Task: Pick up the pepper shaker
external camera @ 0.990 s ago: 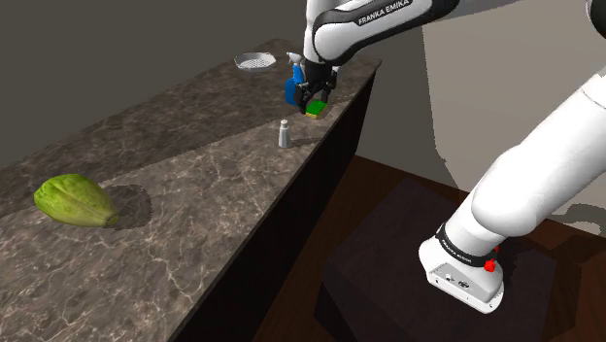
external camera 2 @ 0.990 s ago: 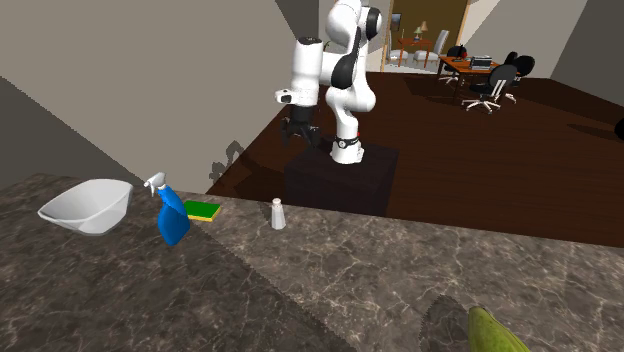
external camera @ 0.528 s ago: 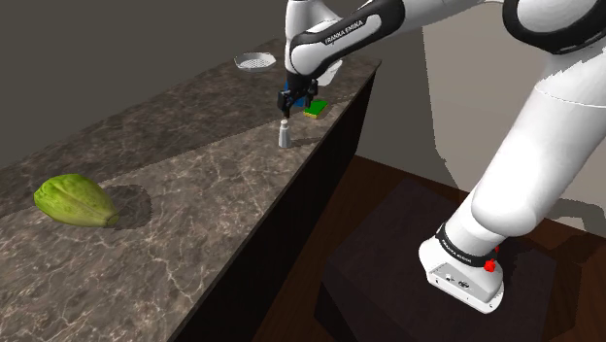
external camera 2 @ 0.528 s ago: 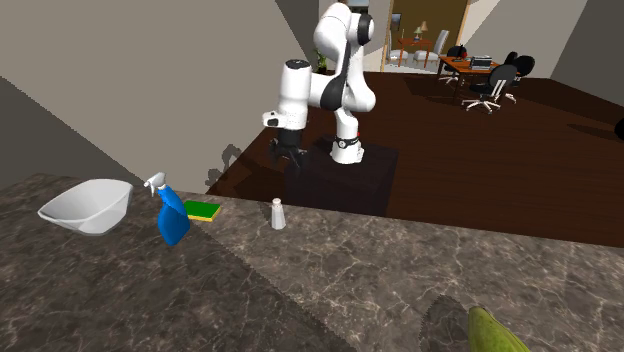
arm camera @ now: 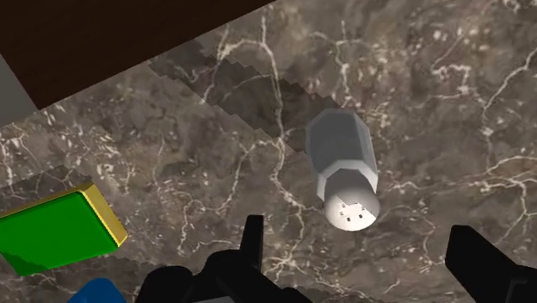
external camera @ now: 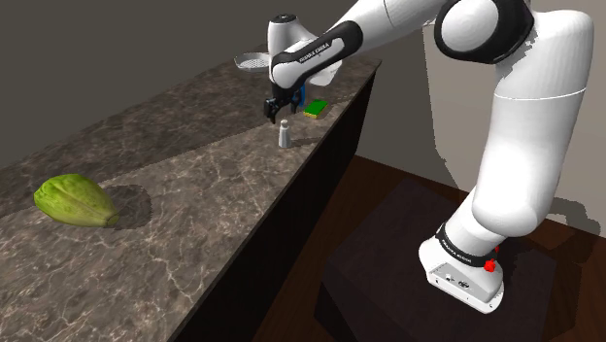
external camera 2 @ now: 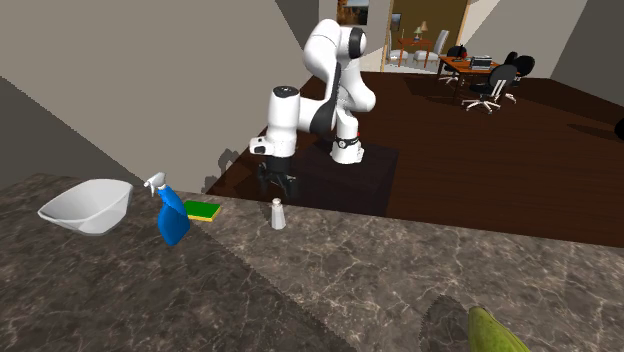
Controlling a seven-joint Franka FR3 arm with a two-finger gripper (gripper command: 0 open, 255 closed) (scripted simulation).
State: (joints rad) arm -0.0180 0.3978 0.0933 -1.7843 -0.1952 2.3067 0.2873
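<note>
Fingers spread wide, nothing clasped. The gripper looks straight down at the pepper shaker, whose white perforated cap sits in the gap between the two fingers and touches neither. Shaker body is plain grey and faceted, standing upright on the dark veined marble counter. In the shoulder view the gripper hangs just above the pepper shaker; whether the tips are level with the cap yet is hard to judge from that angle, looks like slightly above. The second exterior view shows the same: gripper over the pepper shaker, which stands near the counter edge on the stand's side. Near the shaker but apart from it lies a green sponge with a yellow side; in the second exterior view the sponge is to the shaker's left, and a blue spray bottle stands just beside the sponge, further left. A white bowl sits beyond that, well apart from the shaker. At the other end of the counter lies a green lumpy fruit, far from everything else. White arm arches from the dark box stand on the wooden floor up and over to the counter.
</note>
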